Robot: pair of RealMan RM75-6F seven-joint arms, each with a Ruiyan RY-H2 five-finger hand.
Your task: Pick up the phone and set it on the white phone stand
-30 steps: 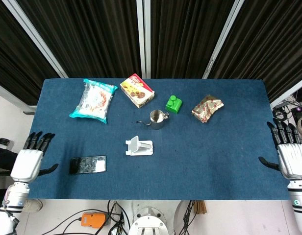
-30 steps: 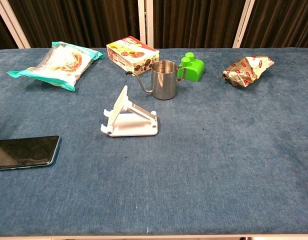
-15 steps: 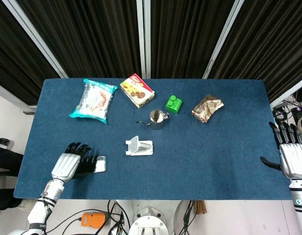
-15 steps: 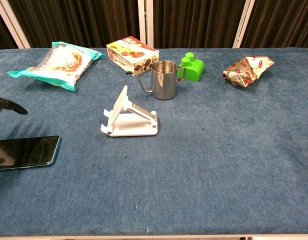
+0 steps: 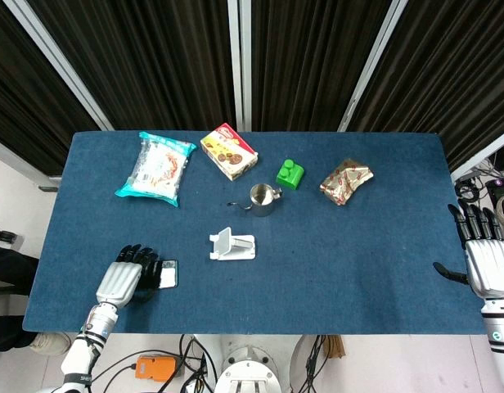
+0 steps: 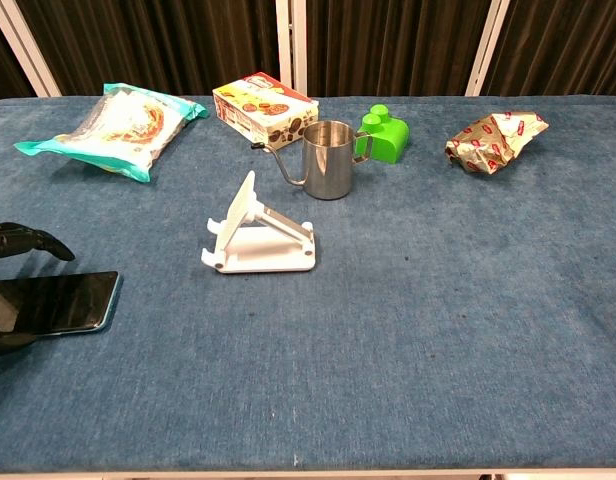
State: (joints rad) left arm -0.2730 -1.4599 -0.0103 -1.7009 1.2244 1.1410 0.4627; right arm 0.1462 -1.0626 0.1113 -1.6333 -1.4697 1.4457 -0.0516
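Observation:
The dark phone (image 5: 167, 274) (image 6: 60, 302) lies flat, screen up, near the table's front left edge. My left hand (image 5: 125, 279) hovers over its left end, covering most of it in the head view. In the chest view its fingers (image 6: 20, 242) reach past the phone's far edge and the thumb (image 6: 8, 345) sits at the near edge; no firm grip shows. The white phone stand (image 5: 232, 245) (image 6: 258, 240) stands unoccupied mid-table, to the right of the phone. My right hand (image 5: 483, 255) is open with straight fingers, just off the table's right edge.
Along the back stand a snack bag (image 5: 156, 166), a cookie box (image 5: 228, 151), a green block (image 5: 290, 173) and a foil packet (image 5: 346, 180). A steel cup (image 5: 263, 199) (image 6: 328, 160) stands just behind the stand. Blue cloth (image 5: 358, 262) covers the table.
My left hand came in from the table's left edge onto the phone, then settled lower with fingers and thumb straddling it. The phone has not moved. The right hand barely shifted.

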